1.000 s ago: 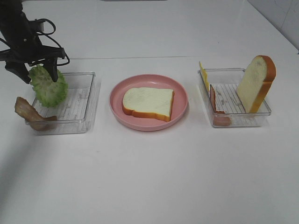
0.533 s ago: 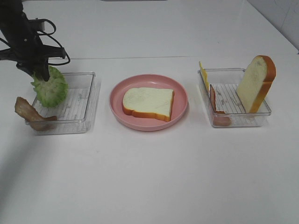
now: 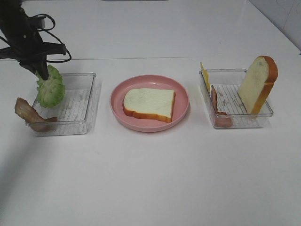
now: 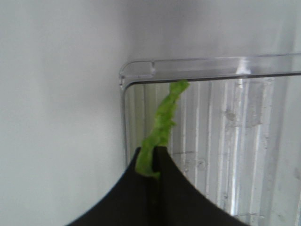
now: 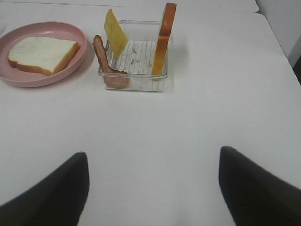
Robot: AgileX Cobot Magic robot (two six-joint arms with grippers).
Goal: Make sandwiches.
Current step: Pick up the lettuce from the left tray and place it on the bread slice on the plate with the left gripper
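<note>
While our left gripper (image 4: 149, 157) pinches the lettuce (image 3: 51, 88) by its upper edge, clear tray (image 3: 77, 107) just beneath it, our right gripper (image 5: 153, 157) spread wide above the worktop (image 5: 155, 122)

The left claw (image 4: 149, 157) is pinching the lettuce (image 4: 162, 117) by its near end. Its two dark fingers (image 4: 127, 193) are pressing together with only the thin green edge between them. The ruffled leaf is showing edge-on and stretching away from the fingertips in a wavy strip. Its far tip is lining up with the rim of a clear tray (image 4: 211, 63). The tray's ribbed floor is lying beneath the claw and the leaf, with one rounded corner just beyond the leaf's tip. White bench (image 4: 56, 117) is spreading out beside the tray, off to one side of the claw.
</note>
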